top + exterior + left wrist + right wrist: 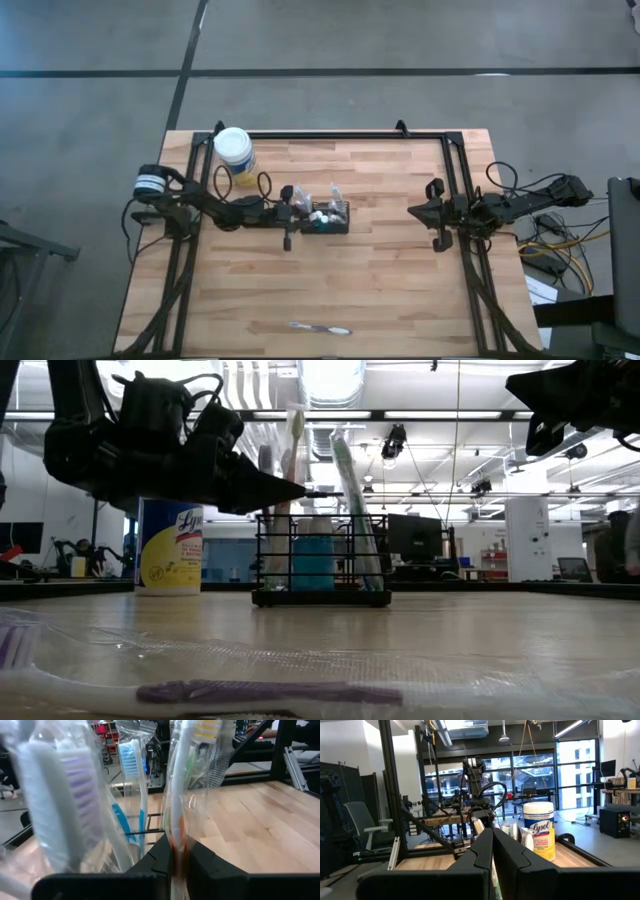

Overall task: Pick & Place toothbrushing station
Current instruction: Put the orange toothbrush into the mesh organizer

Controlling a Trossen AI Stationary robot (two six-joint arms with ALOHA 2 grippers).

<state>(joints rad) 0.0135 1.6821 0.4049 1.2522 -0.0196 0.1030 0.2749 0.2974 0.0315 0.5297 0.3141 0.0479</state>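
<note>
The toothbrushing station (pixel 328 219), a small black openwork caddy, stands upright near the middle of the wooden table (pixel 380 290), with several plastic-wrapped toothbrushes standing in it.

The left tool (pixel 291 214) is right at the caddy's left end. In the left wrist view its two dark fingers (pixel 162 855) are pinched nearly together on a wrapped white toothbrush (pixel 181 795) (green and yellow at the bristles), whose handle runs down between them. Just beside that brush, in the caddy, stand a blue-and-white toothbrush (pixel 134 780) and a white one with purple bristles (pixel 60 800), very close to the camera and blurred. In the low view the left tool (pixel 290 488) comes in level at the height of the caddy's top rim, touching the brushes that rise out of it.

The right tool (pixel 432 212) waits well to the right of the caddy, by the table's right frame rail, its fingers closed together on nothing.

A white-capped, yellow-labelled wipes jar (pixel 234 152) stands behind and to the left of the caddy, near the table's far left corner. In front of the caddy, near the table's front edge, a wrapped purple toothbrush (pixel 320 328) lies flat.
</note>
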